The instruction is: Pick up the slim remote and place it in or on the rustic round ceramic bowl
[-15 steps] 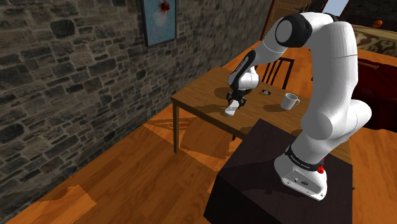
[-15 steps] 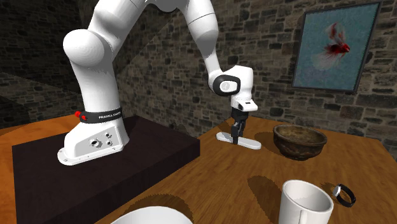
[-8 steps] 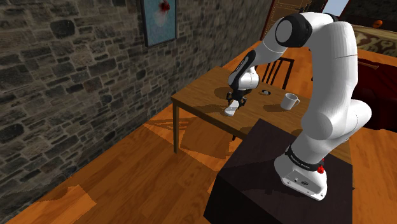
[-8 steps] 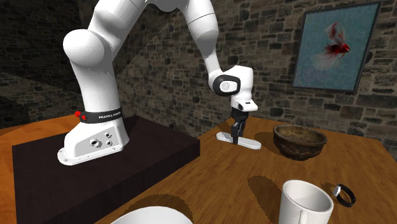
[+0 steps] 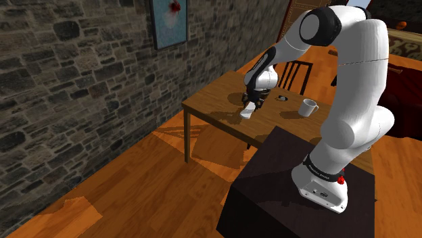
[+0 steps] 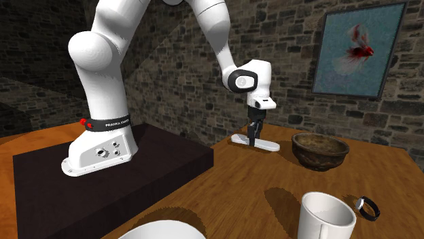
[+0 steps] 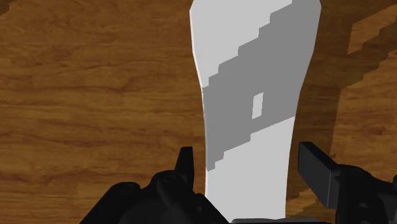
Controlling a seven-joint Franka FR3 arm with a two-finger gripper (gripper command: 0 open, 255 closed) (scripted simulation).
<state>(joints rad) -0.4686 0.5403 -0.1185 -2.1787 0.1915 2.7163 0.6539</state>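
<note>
**Remote held in the pincer, just above the tabletop**

The black pincer is closed narrow on the slim white remote, gripping it across its width near the middle. The remote lies about level and hangs just clear of the wooden tabletop, with its shadow on the wood beside it. The dark brown round bowl stands on the same tabletop, near the remote toward the second exterior view's right and apart from it. A white mug stands nearer that camera.
</note>
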